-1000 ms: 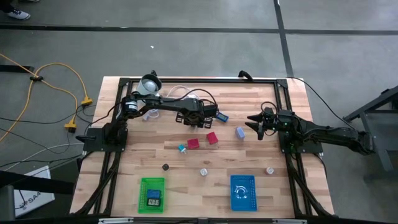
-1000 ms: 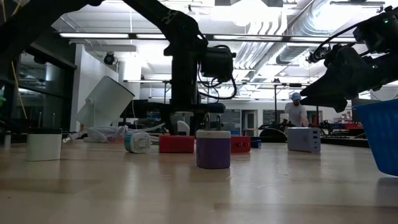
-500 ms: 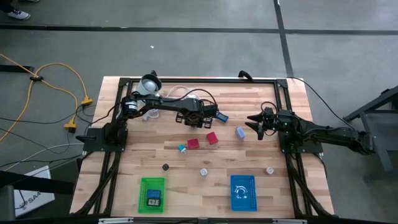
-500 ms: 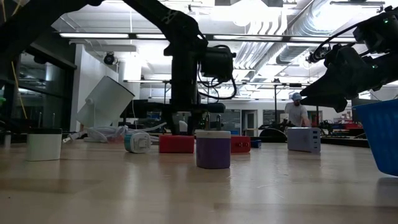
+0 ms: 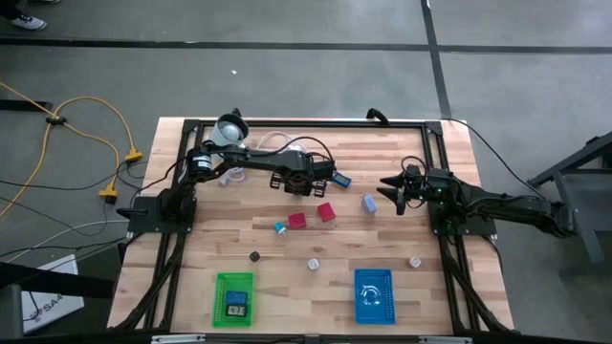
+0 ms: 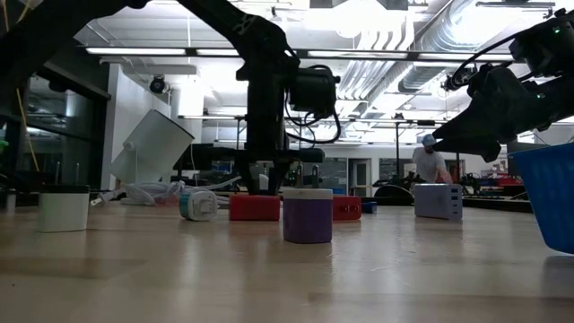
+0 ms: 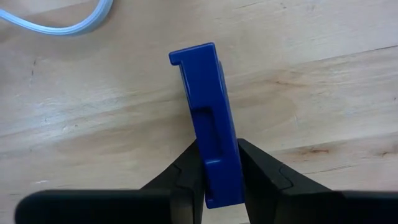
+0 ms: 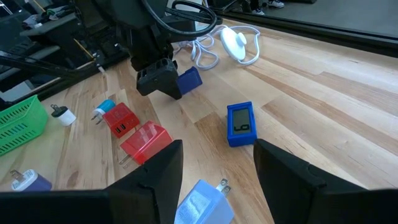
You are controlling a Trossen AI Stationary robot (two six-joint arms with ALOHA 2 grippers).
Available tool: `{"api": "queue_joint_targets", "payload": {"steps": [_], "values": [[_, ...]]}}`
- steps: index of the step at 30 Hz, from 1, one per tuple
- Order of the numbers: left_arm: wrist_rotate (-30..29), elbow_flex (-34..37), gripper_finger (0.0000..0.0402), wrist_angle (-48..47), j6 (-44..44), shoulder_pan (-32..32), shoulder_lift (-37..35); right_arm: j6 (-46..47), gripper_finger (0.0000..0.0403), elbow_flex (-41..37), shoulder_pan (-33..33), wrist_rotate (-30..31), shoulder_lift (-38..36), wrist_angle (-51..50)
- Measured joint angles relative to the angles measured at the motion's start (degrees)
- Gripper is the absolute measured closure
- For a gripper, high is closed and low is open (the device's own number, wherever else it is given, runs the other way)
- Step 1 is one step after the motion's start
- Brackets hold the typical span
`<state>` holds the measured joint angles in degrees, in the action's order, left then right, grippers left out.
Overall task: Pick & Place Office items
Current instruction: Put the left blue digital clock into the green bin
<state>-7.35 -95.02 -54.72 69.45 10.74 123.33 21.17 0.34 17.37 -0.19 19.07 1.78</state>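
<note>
One flat blue block (image 7: 208,124) with a notched corner and a shallow recess stands on edge on the desk (image 7: 323,81) near the white cable (image 7: 68,22), its near end clamped between the closed left pincer (image 7: 219,177), while the right pincer (image 8: 214,180) hangs half-spread, empty, well apart.

1. The blue block (image 7: 208,130) has its lower end held between the left gripper (image 7: 214,177) fingers (only that end).
2. In the high view the same block lies under the arm.
3. The blue basket (image 6: 549,193) is cut by the low view's edge.
4. Contents of the green basket (image 5: 233,298) are too small to tell.
</note>
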Motion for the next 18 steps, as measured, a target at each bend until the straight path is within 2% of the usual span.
{"api": "queue_joint_targets", "payload": {"steps": [18], "values": [[0.0,0.07,0.0329,-0.77,-0.04,0.16,-3.41,0.0,0.0219,0.0,0.0,-0.01,0.0,-0.02]]}}
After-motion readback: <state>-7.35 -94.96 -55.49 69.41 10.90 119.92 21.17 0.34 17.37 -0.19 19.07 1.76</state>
